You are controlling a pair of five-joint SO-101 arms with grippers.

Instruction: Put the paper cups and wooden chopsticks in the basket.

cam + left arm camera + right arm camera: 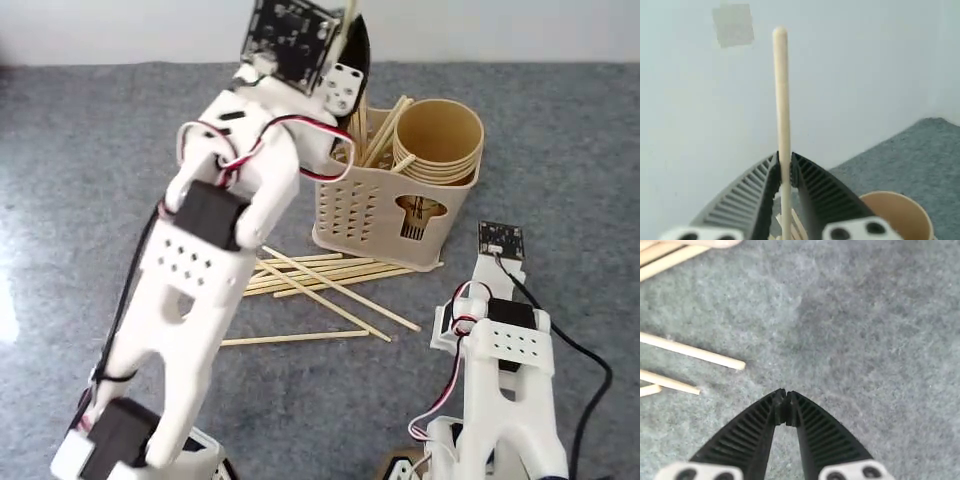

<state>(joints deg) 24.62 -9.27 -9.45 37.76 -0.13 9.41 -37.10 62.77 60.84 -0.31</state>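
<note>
My left gripper (pixel 784 167) is shut on a wooden chopstick (pixel 781 90) that stands upright between its fingers; from above, that gripper (pixel 352 48) hangs over the back left of the beige basket (pixel 375 210). A stack of paper cups (pixel 438 140) sits in the basket's right half, and several chopsticks (pixel 375 130) lean in its left half. More loose chopsticks (pixel 320 275) lie on the grey mat in front of the basket. My right gripper (pixel 785 405) is shut on nothing, low over the mat, with chopstick tips (pixel 695 352) beside it.
Grey carpet-like mat (pixel 560 200) covers the table, with open room to the right of the basket and at the far left. A pale wall runs behind. The right arm (pixel 505 350) stands at the front right.
</note>
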